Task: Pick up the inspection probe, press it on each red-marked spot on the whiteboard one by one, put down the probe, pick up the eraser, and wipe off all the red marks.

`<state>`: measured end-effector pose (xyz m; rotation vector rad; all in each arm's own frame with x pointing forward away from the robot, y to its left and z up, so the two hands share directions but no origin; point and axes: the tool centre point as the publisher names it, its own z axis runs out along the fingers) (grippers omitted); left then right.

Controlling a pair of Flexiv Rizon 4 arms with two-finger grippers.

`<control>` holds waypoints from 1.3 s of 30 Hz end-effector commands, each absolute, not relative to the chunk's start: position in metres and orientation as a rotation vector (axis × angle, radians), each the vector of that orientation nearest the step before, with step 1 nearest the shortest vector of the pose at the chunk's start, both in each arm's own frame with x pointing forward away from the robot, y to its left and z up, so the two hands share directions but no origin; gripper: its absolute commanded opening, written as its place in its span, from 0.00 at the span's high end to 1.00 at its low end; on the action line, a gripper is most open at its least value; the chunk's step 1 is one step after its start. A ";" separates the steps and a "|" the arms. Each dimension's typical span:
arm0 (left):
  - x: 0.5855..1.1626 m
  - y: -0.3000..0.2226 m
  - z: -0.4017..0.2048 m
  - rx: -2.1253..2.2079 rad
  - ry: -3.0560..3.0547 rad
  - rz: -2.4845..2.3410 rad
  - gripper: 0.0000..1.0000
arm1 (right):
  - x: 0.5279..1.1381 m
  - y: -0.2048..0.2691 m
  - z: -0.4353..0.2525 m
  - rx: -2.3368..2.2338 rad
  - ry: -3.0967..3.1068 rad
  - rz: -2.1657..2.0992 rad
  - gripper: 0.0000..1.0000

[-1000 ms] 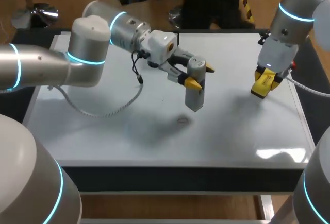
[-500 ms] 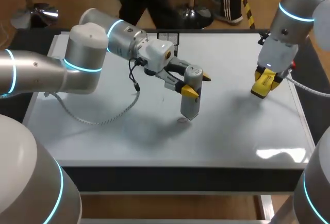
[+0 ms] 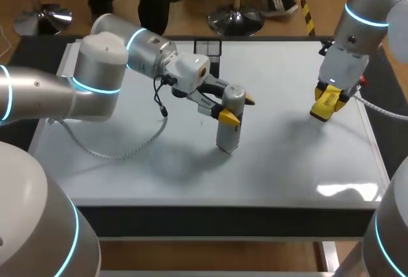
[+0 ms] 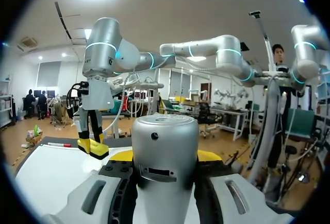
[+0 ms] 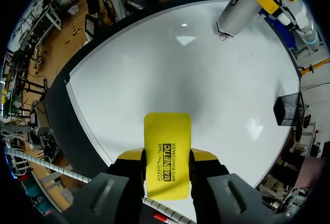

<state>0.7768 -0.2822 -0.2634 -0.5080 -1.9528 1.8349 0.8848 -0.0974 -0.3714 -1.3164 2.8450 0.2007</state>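
Whiteboard (image 3: 299, 162) is laid flat across the table. The probe (image 3: 228, 124) is clamped upright by the left gripper (image 3: 237, 109), tip down mid-board beside a tiny red mark (image 5: 223, 37). Yellow eraser (image 5: 166, 139) is pinched by the right gripper (image 5: 166, 158).

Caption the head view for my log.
Left tool holds the probe upright on the whiteboard; right tool holds the eraser.
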 end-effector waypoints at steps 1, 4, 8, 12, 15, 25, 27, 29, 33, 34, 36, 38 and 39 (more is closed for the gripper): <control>0.777 -0.283 -0.266 -0.515 -1.947 1.838 1.00 | 0.885 -0.098 -0.371 -1.320 2.845 0.196 1.00; 0.778 -0.283 -0.269 -0.526 -1.941 1.836 1.00 | 0.885 -0.098 -0.371 -1.320 2.845 0.196 1.00; 0.778 -0.283 -0.272 -0.540 -1.936 1.832 1.00 | 0.885 -0.098 -0.371 -1.320 2.845 0.196 1.00; 0.780 -0.281 -0.277 -0.533 -1.931 1.837 1.00 | 0.885 -0.098 -0.371 -1.320 2.845 0.196 1.00; 0.781 -0.281 -0.279 -0.530 -1.929 1.840 1.00 | 0.885 -0.098 -0.371 -1.320 2.845 0.196 1.00; 0.783 -0.281 -0.286 -0.507 -1.914 1.845 1.00 | 0.885 -0.098 -0.371 -1.320 2.845 0.196 1.00; 0.783 -0.281 -0.286 -0.504 -1.913 1.848 1.00 | 0.885 -0.098 -0.371 -1.320 2.845 0.196 1.00; 0.784 -0.281 -0.287 -0.501 -1.912 1.851 1.00 | 0.885 -0.098 -0.371 -1.320 2.845 0.196 1.00; 0.783 -0.281 -0.288 -0.497 -1.910 1.857 1.00 | 0.885 -0.098 -0.371 -1.320 2.845 0.196 1.00; 0.783 -0.281 -0.288 -0.496 -1.910 1.858 1.00 | 0.885 -0.098 -0.371 -1.320 2.845 0.196 1.00; 0.783 -0.280 -0.288 -0.495 -1.911 1.859 1.00 | 0.885 -0.098 -0.371 -1.320 2.845 0.196 1.00; 0.783 -0.280 -0.288 -0.496 -1.911 1.858 1.00 | 0.885 -0.098 -0.371 -1.320 2.845 0.196 1.00; 0.783 -0.280 -0.288 -0.497 -1.912 1.858 1.00 | 0.885 -0.098 -0.371 -1.320 2.845 0.196 1.00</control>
